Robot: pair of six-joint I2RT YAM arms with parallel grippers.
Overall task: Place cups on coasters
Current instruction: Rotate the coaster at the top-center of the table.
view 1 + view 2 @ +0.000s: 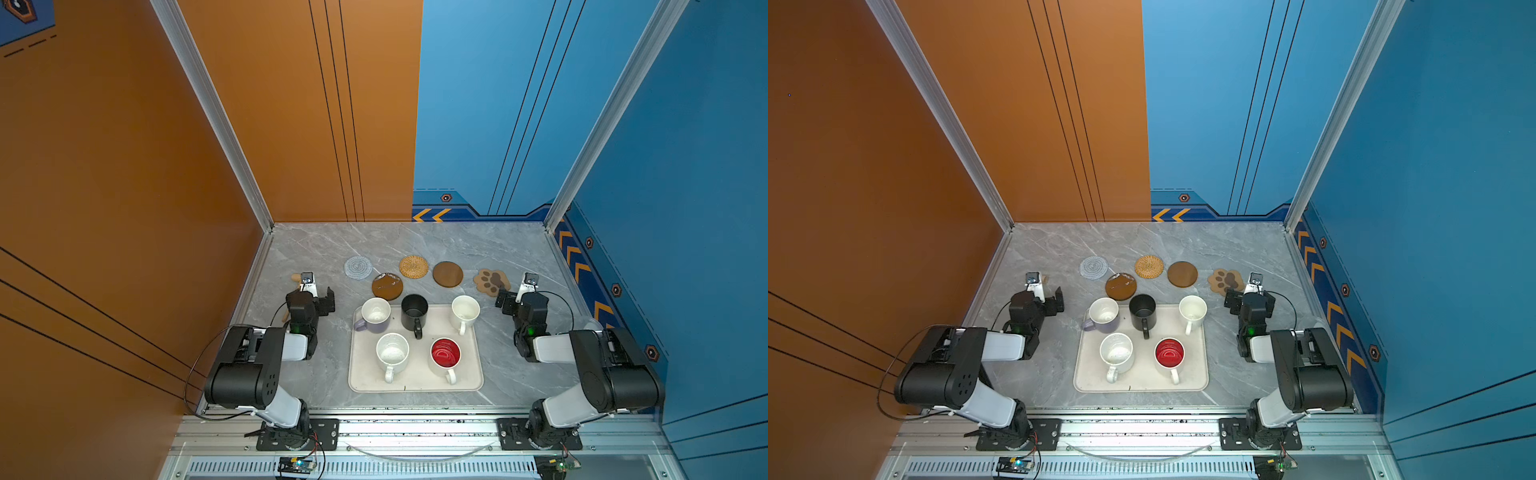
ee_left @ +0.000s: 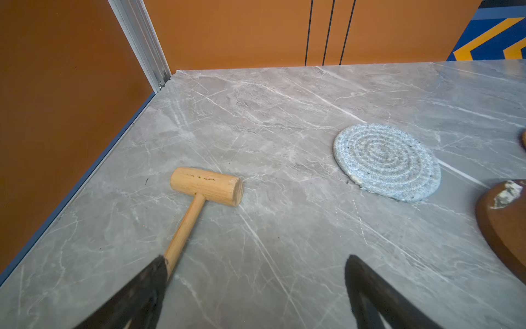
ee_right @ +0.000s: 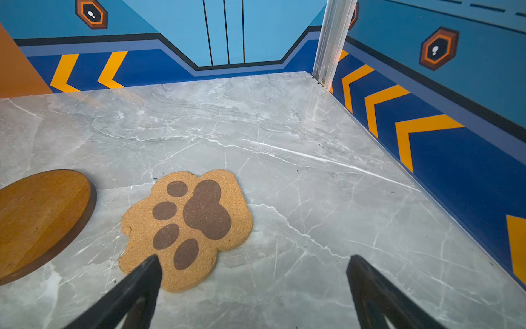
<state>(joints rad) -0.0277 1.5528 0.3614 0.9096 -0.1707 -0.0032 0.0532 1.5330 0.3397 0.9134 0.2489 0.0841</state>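
Note:
Several cups stand on the cream tray: lavender, black, cream-white, speckled white and red-inside. Behind the tray lie the coasters: grey woven, glossy brown, rattan, plain brown and paw-shaped. My left gripper hovers open left of the tray, over bare table. My right gripper hovers open right of the tray, one fingertip over the paw coaster.
A wooden mallet lies by the left wall under my left arm, its handle running beneath one finger. Walls close the table on the left, back and right. The grey woven coaster lies ahead of the left gripper.

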